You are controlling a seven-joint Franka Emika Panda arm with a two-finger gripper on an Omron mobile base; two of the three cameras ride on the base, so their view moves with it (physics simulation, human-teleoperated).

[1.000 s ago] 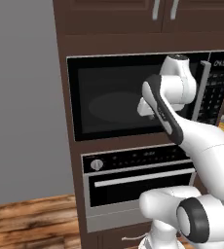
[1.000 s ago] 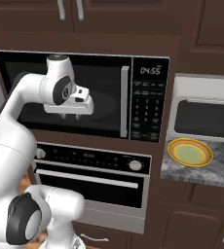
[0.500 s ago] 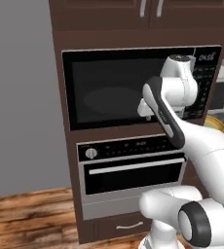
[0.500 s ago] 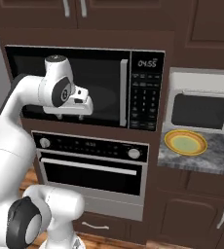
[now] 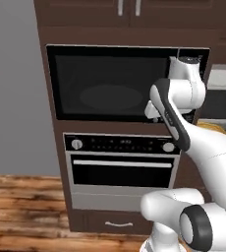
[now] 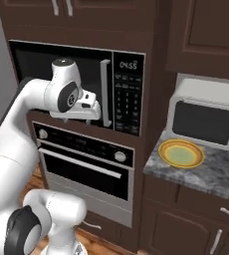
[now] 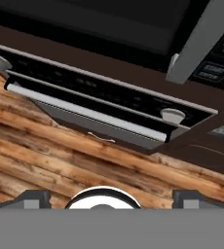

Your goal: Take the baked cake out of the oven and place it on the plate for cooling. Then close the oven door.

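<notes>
Fingers [image 7: 33, 198] of my pincer [image 7: 111, 199] now stand wide apart, gripping nothing, after being half closed a second ago; my base has also driven right, while turning left. Its door [image 5: 123, 173] is shut, so opening comes next. Plate [image 6: 181, 153] waits on the counter [image 6: 211, 172]. Microwave [image 6: 129, 64] clock reads 04:55

The arm [image 6: 22, 129] is glossy white, built of thick rounded tube sections that swell at each bend. Dark grey to black bands and round caps mark the joints; one large black ring with a grey centre sits low on the base [image 5: 198, 229]. The uppermost joint is topped by a flat grey disc. The hand [image 6: 84, 105] is a pale blocky piece with small dark spots, and its finger tips [image 7: 33, 198] are small, dark grey and squared.
</notes>
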